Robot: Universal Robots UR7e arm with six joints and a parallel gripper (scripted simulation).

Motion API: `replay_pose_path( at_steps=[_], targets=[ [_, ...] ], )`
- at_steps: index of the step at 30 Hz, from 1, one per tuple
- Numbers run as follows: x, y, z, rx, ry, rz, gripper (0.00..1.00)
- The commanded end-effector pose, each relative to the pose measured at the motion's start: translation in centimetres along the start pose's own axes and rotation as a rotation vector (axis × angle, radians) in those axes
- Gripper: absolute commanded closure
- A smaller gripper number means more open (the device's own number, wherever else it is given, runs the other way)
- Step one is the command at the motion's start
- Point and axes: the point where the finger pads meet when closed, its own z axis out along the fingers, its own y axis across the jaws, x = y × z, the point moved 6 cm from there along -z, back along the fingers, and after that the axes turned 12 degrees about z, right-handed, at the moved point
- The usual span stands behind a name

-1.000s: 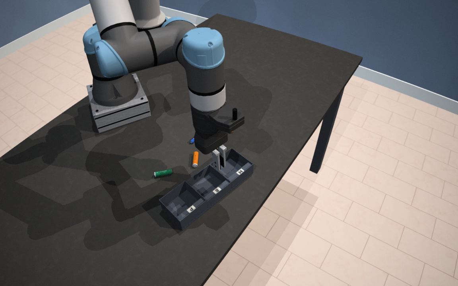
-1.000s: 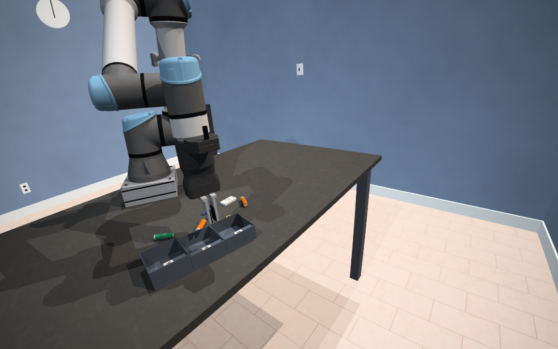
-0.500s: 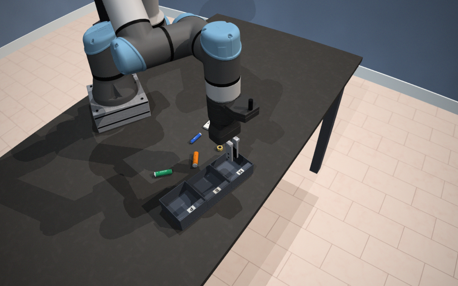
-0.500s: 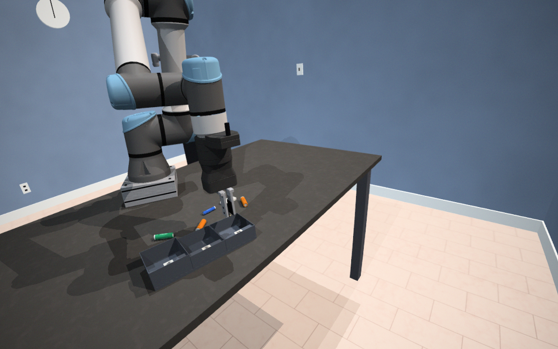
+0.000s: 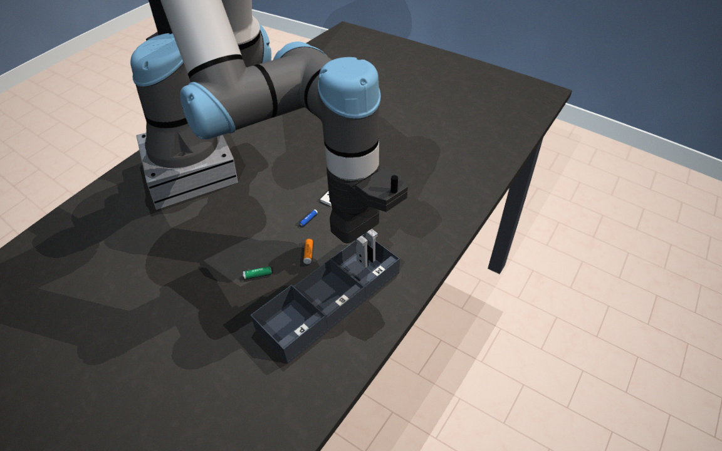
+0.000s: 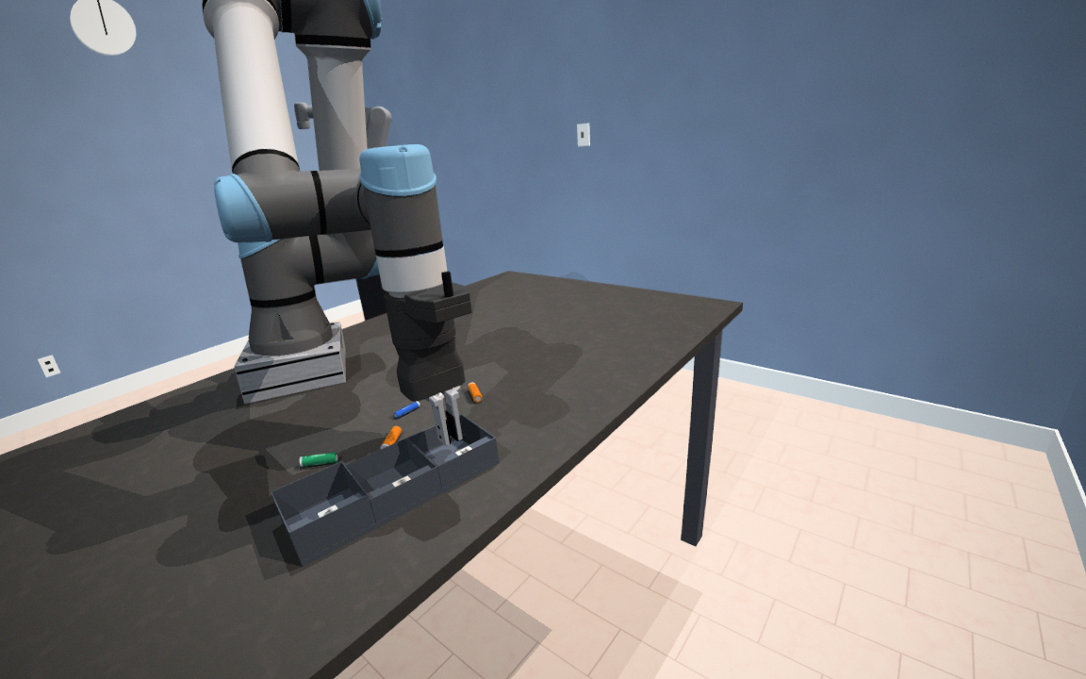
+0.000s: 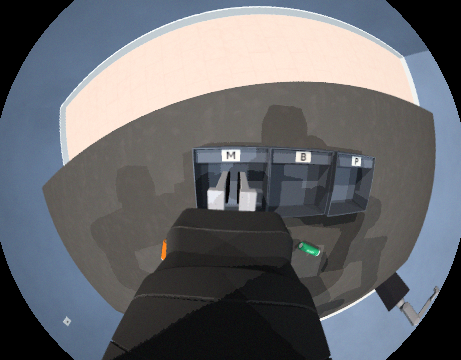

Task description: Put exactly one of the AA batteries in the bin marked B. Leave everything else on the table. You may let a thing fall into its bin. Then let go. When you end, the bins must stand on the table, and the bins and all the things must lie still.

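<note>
None of the AA batteries, blue (image 5: pixel 308 217), orange (image 5: pixel 308 250) or green (image 5: pixel 256 273), is in bin B (image 5: pixel 352 297); they lie on the worktop (image 5: pixel 464 112), just inward of the bin row along its front edge. Our pincer (image 5: pixel 368 255) hangs nearly clenched and gripping nothing over end bin M (image 5: pixel 388 268), so we judge it misplaced for a pickup.

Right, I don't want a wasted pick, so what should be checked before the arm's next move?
1. Two-finger gripper empty: ok, fingers nearly together, nothing between them.
2. Gripper over a battery: not ok, it hangs over the dark grey bin marked M.
3. Dark grey bin marked B empty: ok.
4. Free target: ok, the orange AA battery lies alone on the black table, touching nothing.
5. Bins standing upright on the table: ok.
</note>
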Motion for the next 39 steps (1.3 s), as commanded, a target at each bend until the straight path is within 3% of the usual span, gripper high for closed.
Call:
replay_pose_path(
  at_steps=[1,6,39],
  targets=[
    [0.1,0.0,1.2,0.000,0.001,0.000,0.69],
    [0.1,0.0,2.4,0.000,0.001,0.000,0.69],
    [0.0,0.0,2.4,0.000,0.001,0.000,0.69]
  ],
)
